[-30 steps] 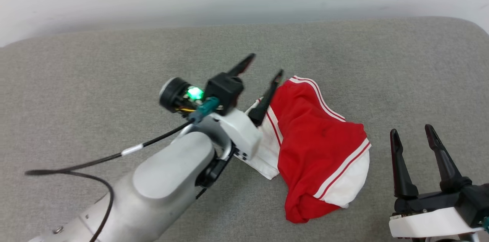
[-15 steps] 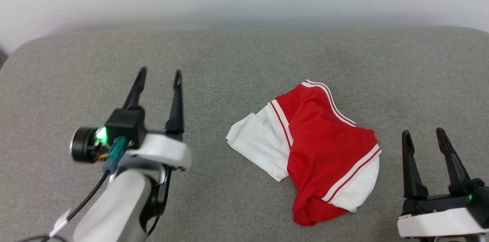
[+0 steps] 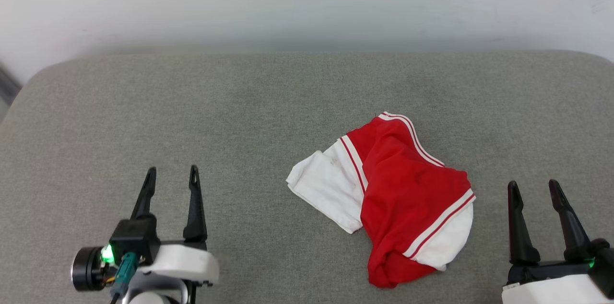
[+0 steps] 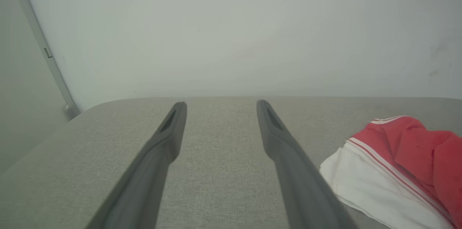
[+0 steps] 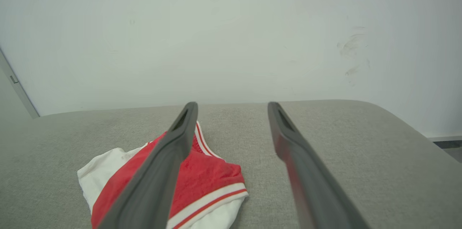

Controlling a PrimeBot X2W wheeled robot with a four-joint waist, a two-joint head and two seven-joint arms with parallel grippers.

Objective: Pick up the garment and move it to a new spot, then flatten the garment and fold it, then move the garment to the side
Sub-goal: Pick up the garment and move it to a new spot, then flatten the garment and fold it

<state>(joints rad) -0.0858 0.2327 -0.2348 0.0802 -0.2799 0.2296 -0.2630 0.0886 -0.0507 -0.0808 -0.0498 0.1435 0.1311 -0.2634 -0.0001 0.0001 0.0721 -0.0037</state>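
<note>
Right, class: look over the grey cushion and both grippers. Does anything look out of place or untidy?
The red and white shirt lies crumpled in a heap on the grey cushion, one white sleeve sticking out sideways. The left gripper and right gripper stand open, apart from it.

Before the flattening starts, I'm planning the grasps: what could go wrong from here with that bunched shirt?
1. The red shirt with white, stripe-trimmed sleeves lies bunched with overlapping layers; a pinch may catch several at once, so it might not spread flat.
2. The left end effector and right end effector both stand open, apart from it; reaching down, their long fingers could dig into the soft grey fabric cushion and snag it.
</note>
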